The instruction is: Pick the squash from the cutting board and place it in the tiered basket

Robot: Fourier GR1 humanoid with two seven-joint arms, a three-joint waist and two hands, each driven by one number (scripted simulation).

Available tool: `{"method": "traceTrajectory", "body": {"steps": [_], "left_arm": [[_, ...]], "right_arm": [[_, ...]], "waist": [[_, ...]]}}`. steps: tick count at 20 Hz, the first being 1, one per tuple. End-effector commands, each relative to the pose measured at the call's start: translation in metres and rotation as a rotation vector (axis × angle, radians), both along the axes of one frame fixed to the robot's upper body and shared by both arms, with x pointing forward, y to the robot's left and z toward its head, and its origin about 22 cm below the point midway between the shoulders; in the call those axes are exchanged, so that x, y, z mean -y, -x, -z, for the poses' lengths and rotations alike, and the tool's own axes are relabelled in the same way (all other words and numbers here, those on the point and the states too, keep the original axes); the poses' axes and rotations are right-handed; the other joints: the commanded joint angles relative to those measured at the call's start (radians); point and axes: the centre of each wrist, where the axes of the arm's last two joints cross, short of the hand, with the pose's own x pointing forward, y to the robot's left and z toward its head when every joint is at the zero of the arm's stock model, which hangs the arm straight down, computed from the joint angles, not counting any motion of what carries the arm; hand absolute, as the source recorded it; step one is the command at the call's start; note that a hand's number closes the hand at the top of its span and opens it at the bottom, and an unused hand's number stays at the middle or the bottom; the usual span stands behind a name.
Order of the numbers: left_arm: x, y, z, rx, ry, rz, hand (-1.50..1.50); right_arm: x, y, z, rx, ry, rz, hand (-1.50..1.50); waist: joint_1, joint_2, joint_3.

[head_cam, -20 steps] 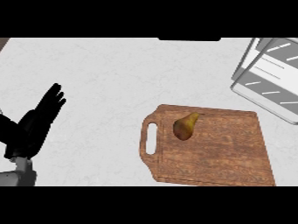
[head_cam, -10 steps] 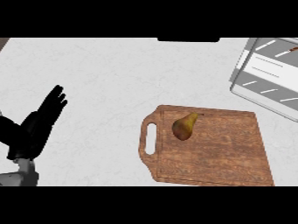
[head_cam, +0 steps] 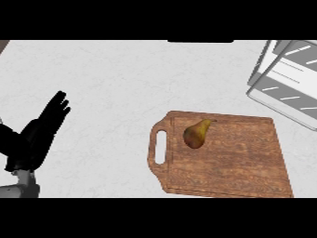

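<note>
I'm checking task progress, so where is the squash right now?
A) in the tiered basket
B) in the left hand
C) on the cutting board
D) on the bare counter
C: the squash lies on the cutting board near its handle slot, apart from the tiered basket and the open left hand.

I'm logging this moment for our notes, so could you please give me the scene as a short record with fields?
squash: lies on the cutting board, near its handle end, untouched
cutting board: wooden, on the counter at lower right, handle slot facing left
tiered basket: at the upper right, beyond the board, partly cut off by the view's edge
left hand: open, fingers straight, resting at the view's left, apart from the board
right hand: not in view
counter: light, marbled
task state: squash not yet picked
</note>
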Motion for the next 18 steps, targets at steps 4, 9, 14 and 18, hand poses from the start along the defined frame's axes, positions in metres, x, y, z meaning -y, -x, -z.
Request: {"method": "traceTrajectory", "body": {"steps": [4,9,14,18], "left_arm": [[0.006,0.002,-0.009,0.004,0.01,0.002,0.0],[-0.011,0.003,0.003,-0.004,0.002,-0.013,0.0],[-0.012,-0.004,-0.017,0.004,-0.006,-0.01,0.0],[-0.004,-0.02,-0.001,0.014,0.006,-0.007,0.0]], "right_arm": [[0.051,0.031,-0.007,0.16,-0.233,0.096,-1.5],[0.107,0.077,-0.029,0.219,-0.248,0.211,-1.5],[0.147,0.122,-0.031,0.211,-0.254,0.28,-1.5],[0.176,0.165,-0.05,0.257,-0.238,0.282,-1.5]], "waist": [[-0.005,-0.001,0.0],[-0.004,0.004,-0.001],[-0.003,0.004,0.0],[-0.006,0.012,0.001]]}}
